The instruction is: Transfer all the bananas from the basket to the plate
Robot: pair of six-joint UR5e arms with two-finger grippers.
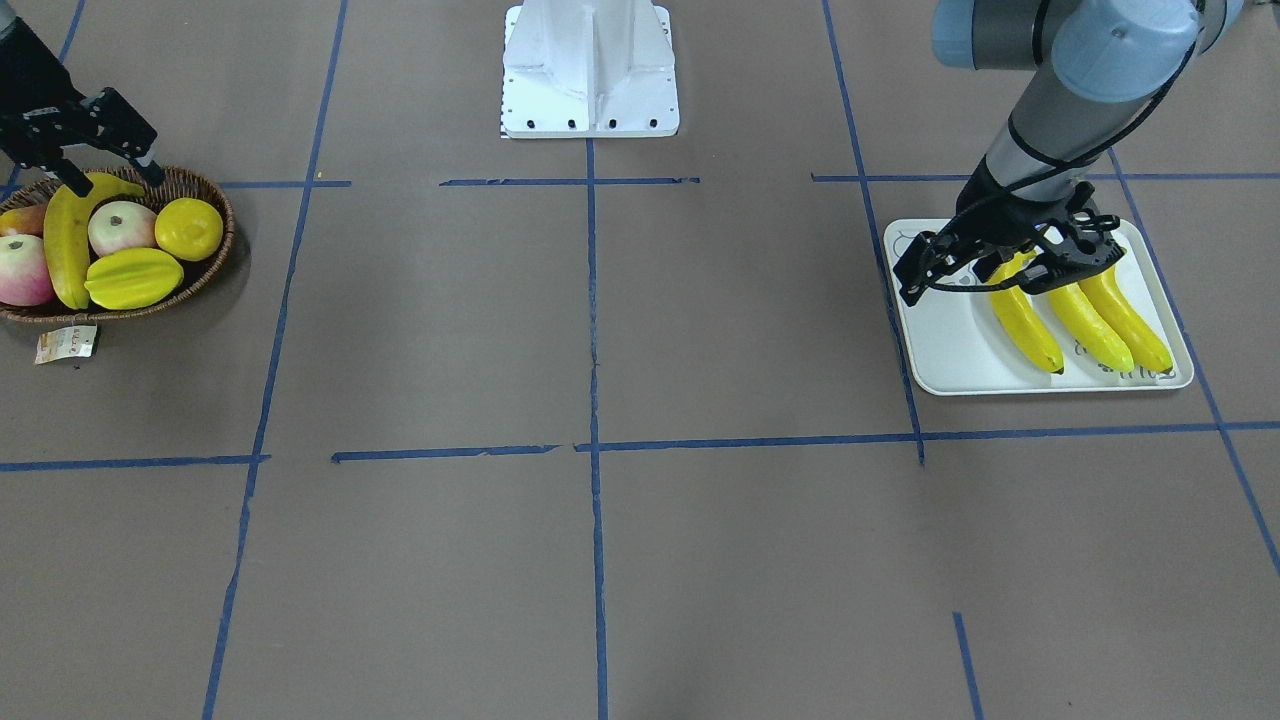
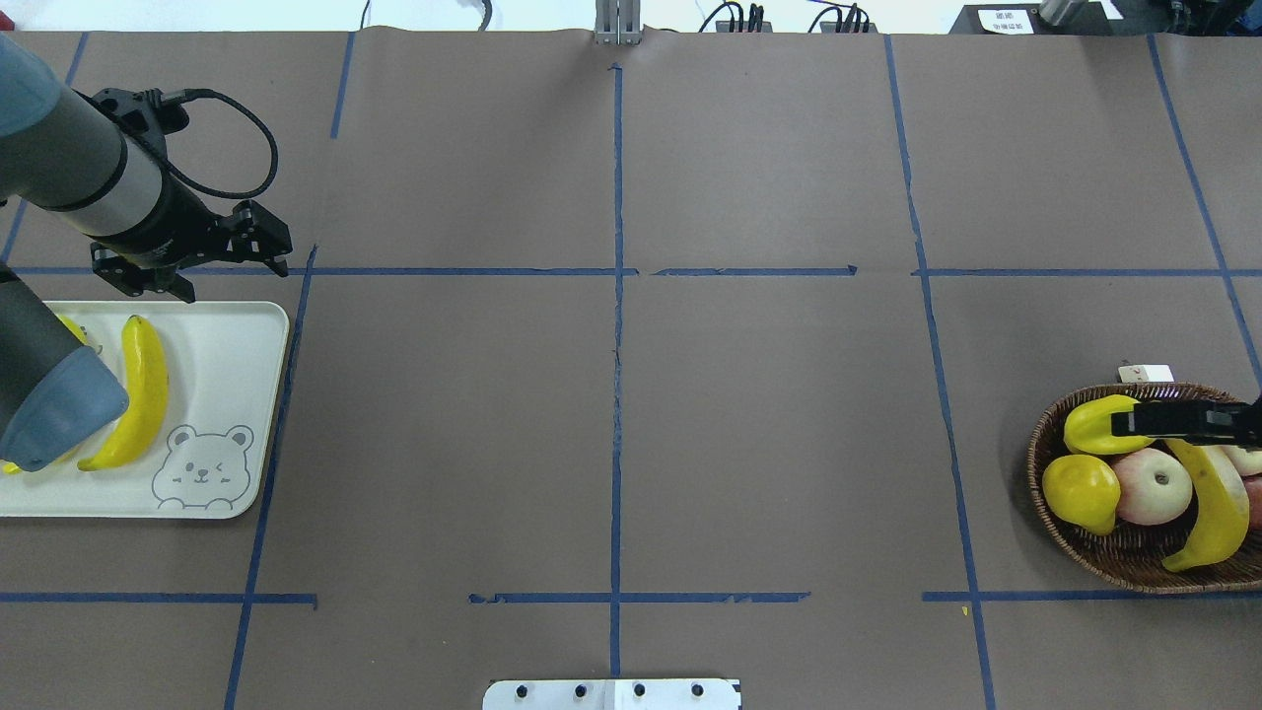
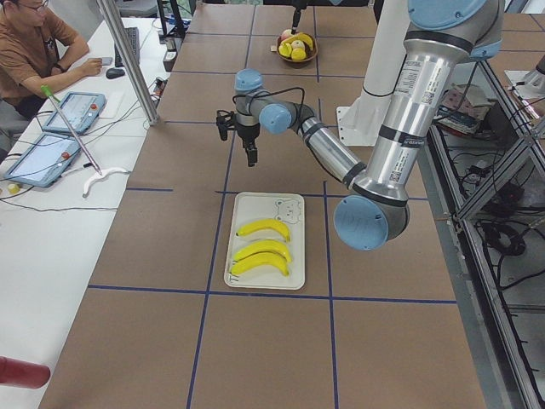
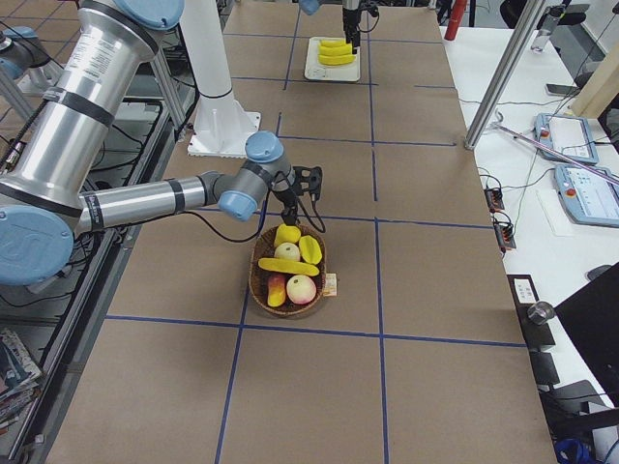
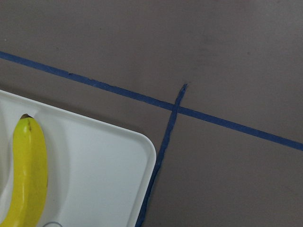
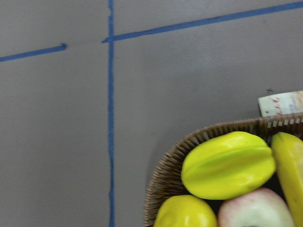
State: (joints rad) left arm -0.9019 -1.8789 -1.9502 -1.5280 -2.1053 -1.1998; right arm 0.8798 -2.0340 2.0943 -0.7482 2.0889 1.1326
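Three yellow bananas [image 1: 1085,322] lie side by side on the pale plate [image 1: 950,350] with the bear drawing [image 2: 202,463]. In the overhead view one banana [image 2: 143,394] shows and my left arm hides the others. My left gripper [image 1: 960,275] hangs open and empty above the plate's far edge, also in the overhead view [image 2: 212,261]. A fourth banana [image 1: 68,240] lies in the wicker basket [image 1: 212,195]. My right gripper [image 1: 105,170] is open just above that banana's upper end, not closed on it. The right wrist view shows only the banana's edge [image 6: 291,175].
The basket [image 2: 1047,434] also holds a ridged starfruit [image 1: 133,277], a lemon [image 1: 189,228] and two apples [image 1: 120,227]. A paper tag [image 1: 66,343] lies beside the basket. The white robot base [image 1: 590,70] stands at the table's edge. Blue tape lines cross the brown table.
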